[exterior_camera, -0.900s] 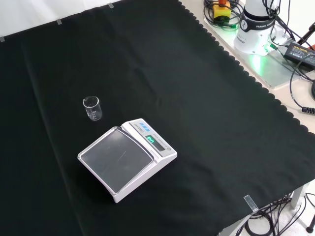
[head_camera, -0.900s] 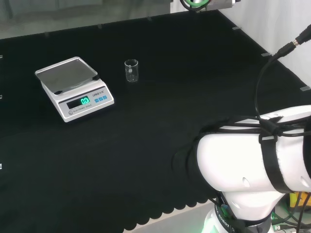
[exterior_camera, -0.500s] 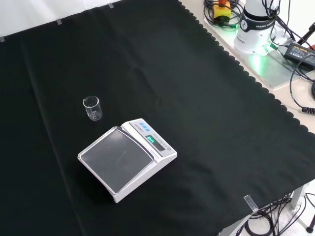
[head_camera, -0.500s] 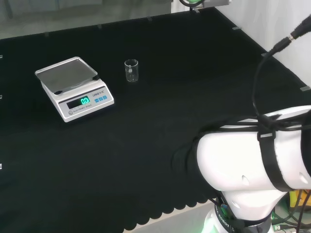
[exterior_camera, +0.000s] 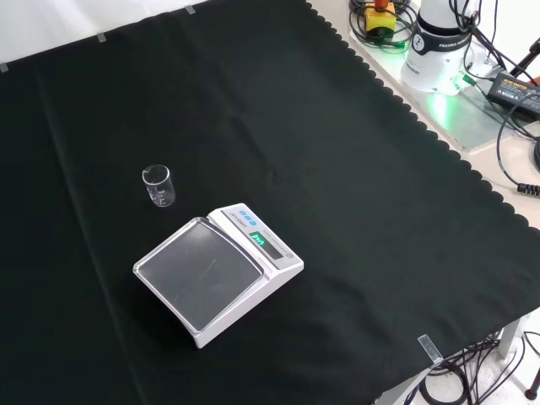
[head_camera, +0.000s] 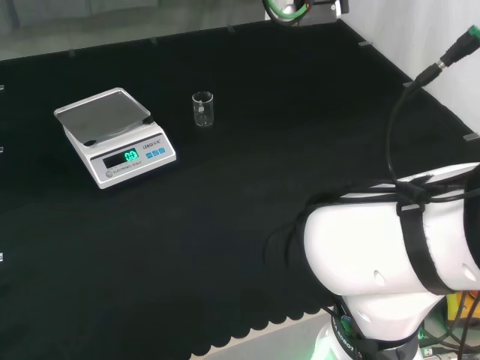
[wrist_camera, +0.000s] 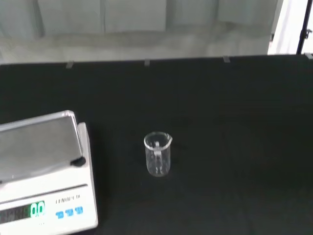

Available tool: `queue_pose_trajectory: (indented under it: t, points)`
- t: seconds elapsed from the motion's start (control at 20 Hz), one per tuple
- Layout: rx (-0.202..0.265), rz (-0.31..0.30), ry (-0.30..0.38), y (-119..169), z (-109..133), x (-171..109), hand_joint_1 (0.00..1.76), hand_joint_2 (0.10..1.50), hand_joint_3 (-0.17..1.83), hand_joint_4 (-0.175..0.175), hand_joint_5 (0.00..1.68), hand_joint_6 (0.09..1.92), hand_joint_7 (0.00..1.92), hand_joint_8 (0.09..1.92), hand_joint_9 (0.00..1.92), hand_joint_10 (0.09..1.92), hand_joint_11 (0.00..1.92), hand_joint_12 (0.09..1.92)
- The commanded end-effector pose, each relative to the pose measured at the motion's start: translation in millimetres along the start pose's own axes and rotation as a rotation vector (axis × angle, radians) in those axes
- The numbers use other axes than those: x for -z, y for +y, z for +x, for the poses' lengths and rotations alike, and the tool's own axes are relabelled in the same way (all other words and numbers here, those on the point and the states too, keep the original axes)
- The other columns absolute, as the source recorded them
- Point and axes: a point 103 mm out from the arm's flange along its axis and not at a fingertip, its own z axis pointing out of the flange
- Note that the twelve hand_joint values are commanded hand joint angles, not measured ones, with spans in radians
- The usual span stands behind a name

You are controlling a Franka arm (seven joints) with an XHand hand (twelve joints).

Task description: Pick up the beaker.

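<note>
While the small clear beaker (exterior_camera: 159,186) stays upright beside the scale (exterior_camera: 217,272) on the desk, untouched, the hand's state cannot be told.

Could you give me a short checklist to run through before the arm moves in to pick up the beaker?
1. Beaker upright on the cloth: ok.
2. Beaker looks empty: ok.
3. Beaker stands apart from the scale, not touching: ok.
4. Cloth around the beaker free of other ware: ok.
5. Scale pan bare: ok.
6. Hand's fingers ready for the grasp: cannot tell.
</note>
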Motion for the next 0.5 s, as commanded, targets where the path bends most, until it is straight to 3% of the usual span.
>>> queue_pose_trajectory:
  t: [0.05,0.5]
  points:
    - [-0.044,-0.01,0.123,88,4,-87,0.26,0.99,0.13,-0.081,0.12,0.09,0.0,0.64,0.04,0.87,0.01,1.53]
    - [-0.021,0.062,0.164,185,-5,-155,0.27,0.99,0.12,-0.096,0.17,0.09,0.0,0.7,0.05,0.88,0.02,1.53]
